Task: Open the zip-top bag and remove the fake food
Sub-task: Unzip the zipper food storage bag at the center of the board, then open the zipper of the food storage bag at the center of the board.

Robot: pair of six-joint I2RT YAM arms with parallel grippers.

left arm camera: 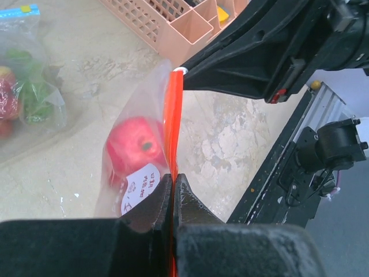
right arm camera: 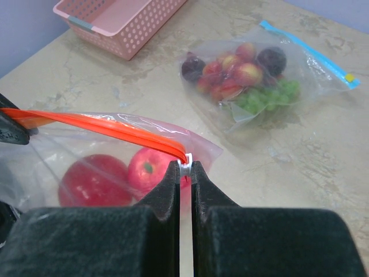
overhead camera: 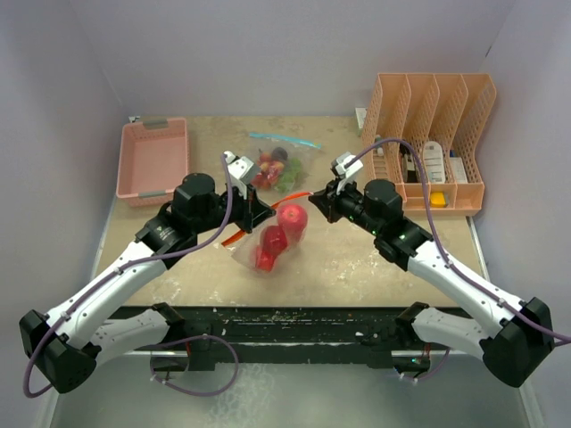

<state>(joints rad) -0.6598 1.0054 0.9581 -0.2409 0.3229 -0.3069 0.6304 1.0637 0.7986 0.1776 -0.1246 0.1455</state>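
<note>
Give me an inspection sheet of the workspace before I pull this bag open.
Surface: beige table, scuffed and stained.
Job's things: orange-zip bag held between both hands, zip looks closed; red fake food inside.
Clutter: second bag with a blue zip and mixed fruit, far centre; pink basket far left; peach organizer far right, holding small items.
Hands: left hand shut on the middle of the orange zip; right hand shut on one end.
Cables: left purple cable and right purple cable run along the arms, not touching the bag.
Surroundings: pale walls on three sides.
</note>
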